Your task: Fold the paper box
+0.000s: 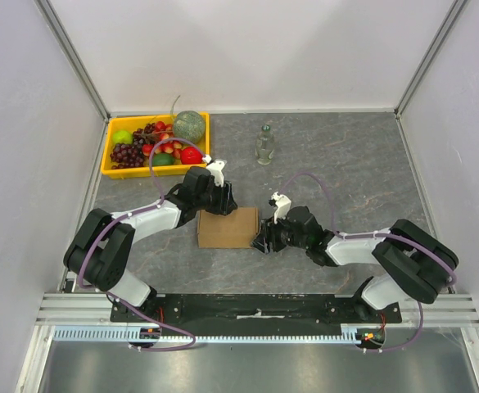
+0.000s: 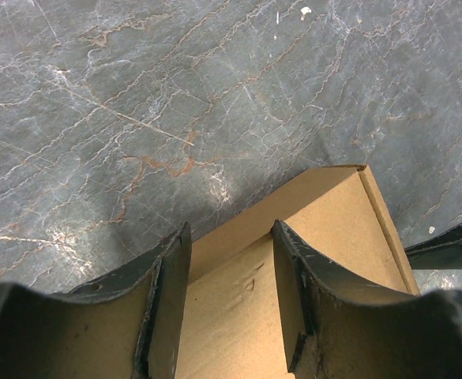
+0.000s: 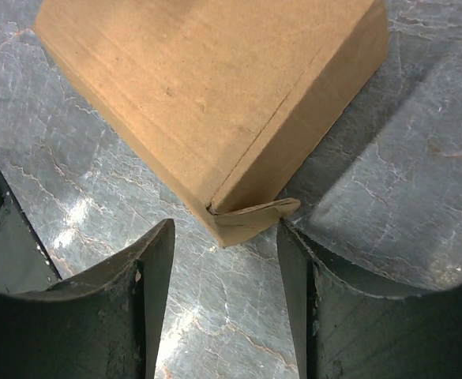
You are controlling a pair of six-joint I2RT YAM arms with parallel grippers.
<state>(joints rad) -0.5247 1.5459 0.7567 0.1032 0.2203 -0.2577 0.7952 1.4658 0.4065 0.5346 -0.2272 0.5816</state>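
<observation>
The paper box [image 1: 227, 228] lies shut and flat on the grey marbled table between my two arms, a plain brown cardboard rectangle. My left gripper [image 1: 221, 205] hangs over its far edge. In the left wrist view the left gripper [image 2: 231, 229] is open, its fingers apart above the box's lid [image 2: 333, 213] with the edge of the flat top and a side face showing between them. My right gripper [image 1: 264, 239] stands at the box's right side. In the right wrist view the right gripper [image 3: 224, 229] is open, and a box corner [image 3: 207, 87] with a small protruding tab [image 3: 266, 210] sits just ahead of its fingertips, ungripped.
A yellow tray [image 1: 108, 160] of fruit stands at the back left. A clear glass bottle [image 1: 264, 145] stands upright behind the box. White walls close in the table at the left, right and back. The right gripper's dark body [image 2: 452, 249] shows beyond the box.
</observation>
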